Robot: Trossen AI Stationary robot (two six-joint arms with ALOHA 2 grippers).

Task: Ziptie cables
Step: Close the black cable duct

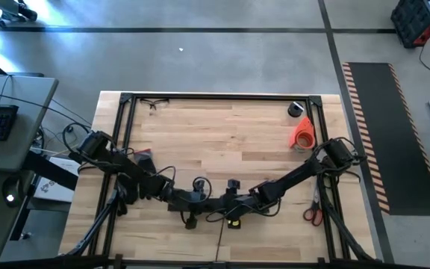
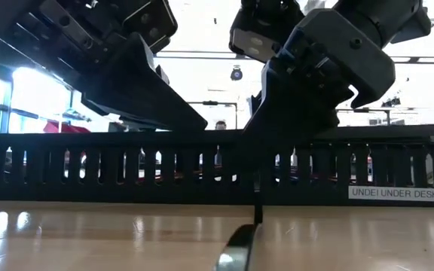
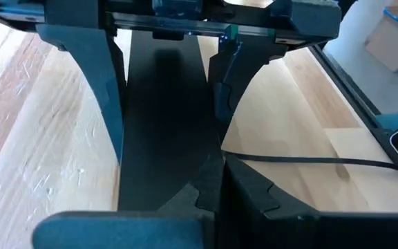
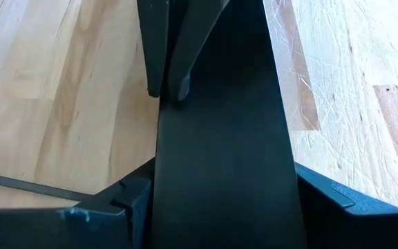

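Note:
Both grippers meet over the table's near middle [image 1: 211, 200]. A flat black strip [image 3: 164, 117] [image 4: 220, 138] runs between them. My left gripper [image 3: 206, 190] is shut at one long edge of it. My right gripper [image 4: 220, 207] has a finger on each long edge of the strip. A thin black zip tie [image 3: 309, 160] [image 4: 19, 181] lies on the wood beside the strip. In the low view a thin black piece [image 2: 258, 203] hangs below the grippers, in front of the long slotted channel bar [image 2: 126, 169]. The thin coloured cables show in no view. My left gripper is shut at the strip's long edge with its two fingers [image 4: 182, 86], which stand close together there and lie along the strip. My right gripper straddles the strip across its width, one finger [image 3: 109, 104] on each long edge [image 3: 126, 124], also lying along the strip.
A black frame [image 1: 125, 134] borders the wooden top. An orange roll [image 1: 302, 133] and a small dark roll [image 1: 295, 109] sit near the far right corner. Red-handled scissors [image 1: 313, 214] lie at the right edge. The shiny black zip tie lies close to the low camera.

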